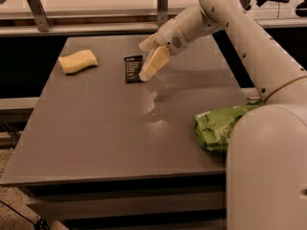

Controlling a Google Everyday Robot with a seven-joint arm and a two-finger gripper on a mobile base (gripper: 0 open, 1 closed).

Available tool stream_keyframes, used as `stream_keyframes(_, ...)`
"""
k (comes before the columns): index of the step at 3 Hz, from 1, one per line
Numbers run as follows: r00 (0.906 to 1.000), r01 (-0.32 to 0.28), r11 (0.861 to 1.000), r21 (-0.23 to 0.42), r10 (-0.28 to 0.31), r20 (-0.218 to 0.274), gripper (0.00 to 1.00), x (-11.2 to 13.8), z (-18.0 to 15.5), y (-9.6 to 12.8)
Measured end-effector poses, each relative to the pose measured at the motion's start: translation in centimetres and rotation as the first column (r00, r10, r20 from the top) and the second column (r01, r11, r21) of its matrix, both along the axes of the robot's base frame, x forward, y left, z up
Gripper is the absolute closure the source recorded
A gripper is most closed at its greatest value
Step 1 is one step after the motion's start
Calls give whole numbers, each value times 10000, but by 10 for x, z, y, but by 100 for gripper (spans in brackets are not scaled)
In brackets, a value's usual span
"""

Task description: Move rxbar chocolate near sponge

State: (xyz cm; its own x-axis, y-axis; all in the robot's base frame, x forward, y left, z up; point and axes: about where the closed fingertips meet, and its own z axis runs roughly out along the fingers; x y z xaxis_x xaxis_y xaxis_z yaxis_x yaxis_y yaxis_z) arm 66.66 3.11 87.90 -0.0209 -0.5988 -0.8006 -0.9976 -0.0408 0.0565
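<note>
— Where is the rxbar chocolate (133, 69)?
— Flat on the grey bench (96, 143), toward the far middle, white print facing up.
— And the sponge (77, 62)?
— Left of the bar as the camera sees it, at about the same depth. The two are apart, with bare bench between them.
— The gripper (143, 61)?
— At the bar's right edge, on the white arm (230, 18) that stretches across from the upper right. Its fingers (154, 63) are spread apart and hold nothing. The lower one slants down with its tip at the bar's near right corner (touching the wrapper or just over it, I cannot tell). The upper one points left, above the bar's far end.
— Anything else?
— A green snack bag (218, 126) lies at the bench's right edge, well apart from the bar and partly hidden by the robot's white body (268, 176)
</note>
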Motion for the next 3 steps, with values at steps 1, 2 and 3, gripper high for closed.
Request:
stream_keyframes(1,9957,-475,9987,-158,486,785,0,14,-12,10)
stream_keyframes(2,9866,-912,9954,-291,943,1330,0,24,-21,13)
stream_keyframes(3,9819,-1239,9914,-423,1287,1387,0,32,-37,12)
